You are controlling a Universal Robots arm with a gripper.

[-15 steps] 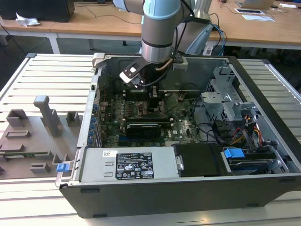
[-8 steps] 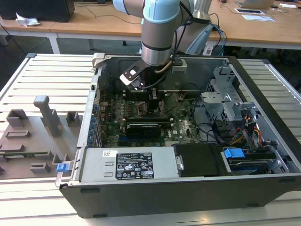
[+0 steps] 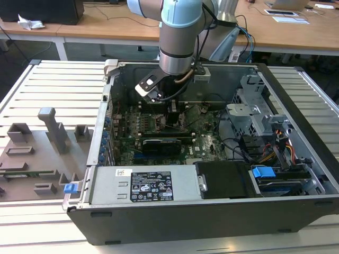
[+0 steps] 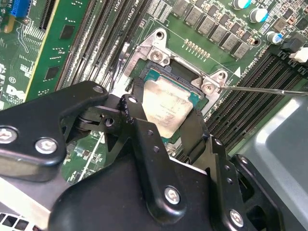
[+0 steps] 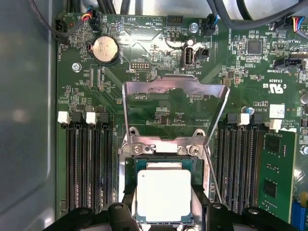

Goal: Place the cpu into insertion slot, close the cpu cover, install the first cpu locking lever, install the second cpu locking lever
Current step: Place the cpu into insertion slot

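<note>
The cpu (image 5: pixel 163 195) (image 4: pixel 166 108), a silver-topped square chip with a green edge, sits level over the insertion slot (image 5: pixel 163 144) (image 4: pixel 161 53). My gripper (image 5: pixel 163 214) (image 4: pixel 163 122) (image 3: pixel 172 114) reaches down into the case, and its black fingers (image 4: pixel 130 108) press against two opposite edges of the chip. The cpu cover (image 5: pixel 173 85) stands flipped up behind the slot, and the board shows through its window. Two thin wire locking levers jut out unlatched beside the slot.
Black memory slots (image 5: pixel 89 163) flank the socket, with a green memory card (image 5: pixel 276 168) on one side and a coin battery (image 5: pixel 105 49) beyond the cover. The open computer case (image 3: pixel 296 95) holds a power supply (image 3: pixel 151 185). A grey fixture board (image 3: pixel 42 143) lies at the exterior view's left.
</note>
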